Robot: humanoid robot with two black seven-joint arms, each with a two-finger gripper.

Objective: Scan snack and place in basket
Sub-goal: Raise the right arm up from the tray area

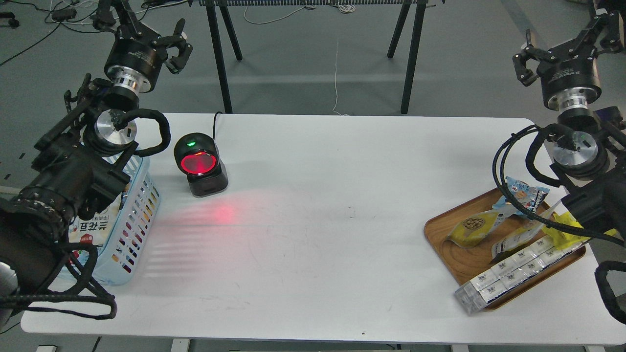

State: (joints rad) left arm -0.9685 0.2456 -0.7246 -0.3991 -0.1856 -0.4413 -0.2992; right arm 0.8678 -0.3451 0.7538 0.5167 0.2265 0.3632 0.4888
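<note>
The left gripper (pixel 177 46) is raised past the table's far left corner, at 11 o'clock from the scanner. Its black fingers (pixel 182 30) are spread apart and hold nothing. The right gripper (pixel 524 56) is raised past the far right corner, at 12 o'clock from the tray. Its fingers (pixel 519 66) are parted and empty.

The snack (pixel 475 228), a flat yellow-and-white pouch with a round picture of tan nuts, lies on the wooden tray (pixel 447 244) at the table's 4 o'clock edge. A blue cookie packet (pixel 521 191) lies just beside it at 1 o'clock. A clear sleeve of small white boxes (pixel 508 274) lies at its 5 o'clock and overhangs the tray's rim. Black cables of the right arm cross in front of the tray's far end.

The basket (pixel 134 230), light blue slotted plastic, stands at the table's 9 o'clock edge, partly hidden by the left arm. A white packet (pixel 93 226) shows inside it.

The barcode scanner (pixel 200 164), glossy black with a red-lit window and a green lamp, stands just beside the basket at 2 o'clock. It casts a red glow on the smooth white table (pixel 318 210).
</note>
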